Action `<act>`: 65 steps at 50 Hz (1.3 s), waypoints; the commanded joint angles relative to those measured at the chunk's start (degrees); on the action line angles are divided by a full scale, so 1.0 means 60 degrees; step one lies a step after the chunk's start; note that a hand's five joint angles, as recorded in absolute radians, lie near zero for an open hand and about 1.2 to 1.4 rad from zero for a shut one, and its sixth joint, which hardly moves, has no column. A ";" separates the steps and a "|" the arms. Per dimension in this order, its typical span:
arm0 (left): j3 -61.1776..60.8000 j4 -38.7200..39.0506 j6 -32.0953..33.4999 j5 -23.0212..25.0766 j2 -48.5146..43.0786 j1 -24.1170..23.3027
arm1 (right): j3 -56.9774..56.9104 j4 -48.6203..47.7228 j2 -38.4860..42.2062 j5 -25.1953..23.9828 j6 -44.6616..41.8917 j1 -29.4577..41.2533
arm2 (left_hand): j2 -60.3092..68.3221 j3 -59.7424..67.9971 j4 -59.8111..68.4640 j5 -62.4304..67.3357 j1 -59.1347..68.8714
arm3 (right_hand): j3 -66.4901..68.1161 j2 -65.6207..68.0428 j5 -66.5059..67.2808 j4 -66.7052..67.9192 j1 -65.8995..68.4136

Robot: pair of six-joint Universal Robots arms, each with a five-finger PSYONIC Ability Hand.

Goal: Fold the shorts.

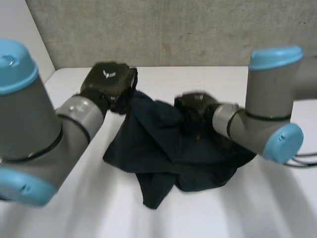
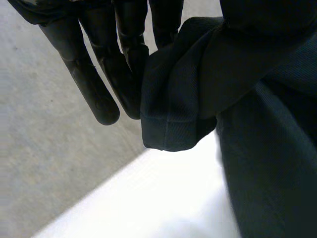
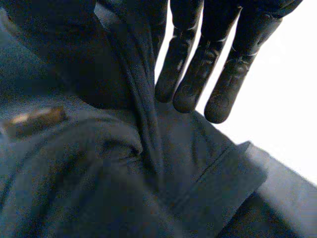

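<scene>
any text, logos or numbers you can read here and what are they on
No word or number can be read in these views.
On the back of the left hand: a small white mark, shaped like a logo, too small to make out as letters.
On the shorts: a tan label, too blurred to read.

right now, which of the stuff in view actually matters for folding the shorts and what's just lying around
Part of the job:
dark navy shorts, crumpled mid-table
left hand, pinching a lifted hem
right hand, gripping a raised ridge of the cloth

Just there:
white table, the surface under the shorts
grey wall behind
</scene>
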 commanded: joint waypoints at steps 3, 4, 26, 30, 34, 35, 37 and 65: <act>0.3177 0.1832 0.1349 -0.0339 -0.0916 0.0380 | -0.3117 -0.2848 0.0223 0.1072 -0.1086 -0.0034 | 0.1955 0.1945 0.1884 0.2552 0.2302 | 0.2074 0.2079 0.2403 0.1974 0.4076; 0.3368 0.2169 0.1495 -0.0456 -0.0946 0.0380 | -0.3030 -0.4115 -0.0009 0.1247 -0.1596 0.0009 | 0.1955 0.1945 0.1884 0.2552 0.2302 | 0.2074 0.2079 0.2403 0.1974 0.4076; -0.0392 0.5059 0.3240 -0.1204 -0.0214 -0.0147 | 0.1436 -0.6401 -0.2120 0.1337 -0.4134 0.0039 | 0.1955 0.1945 0.1884 0.2552 0.2302 | 0.2074 0.2079 0.2403 0.1974 0.4076; -0.1725 0.3991 0.3196 -0.1219 -0.0155 -0.0396 | 0.2594 -0.4718 -0.2355 0.1352 -0.4691 0.0053 | 0.1955 0.1945 0.1884 0.2552 0.2302 | 0.2074 0.2079 0.2403 0.1974 0.4076; -0.2693 0.2600 0.3167 -0.1248 -0.0243 -0.0748 | 0.3649 -0.2828 -0.2253 0.1381 -0.5248 0.0053 | 0.1955 0.1945 0.1884 0.2552 0.2302 | 0.2074 0.2079 0.2403 0.1974 0.4076; -0.2840 0.2336 0.3152 -0.1248 -0.0243 -0.0792 | 0.4028 -0.2157 -0.2180 0.1396 -0.5350 0.0068 | 0.1955 0.1945 0.1884 0.2552 0.2302 | 0.2074 0.2079 0.2403 0.1974 0.4076; -0.3278 0.1678 0.3123 -0.1205 -0.0272 -0.0850 | 0.4410 -0.1640 -0.2136 0.1279 -0.5322 0.0068 | 0.1955 0.1945 0.1884 0.2552 0.2302 | 0.2074 0.2079 0.2403 0.1974 0.4076; -0.4848 0.0942 0.1089 -0.1175 0.2218 -0.0807 | 0.8617 -0.3587 -0.5842 -0.0230 -0.2363 -0.2539 | -0.7854 -0.7864 -0.7925 -0.7257 -0.7507 | -0.9047 -0.9041 -0.8717 -0.9146 -0.7044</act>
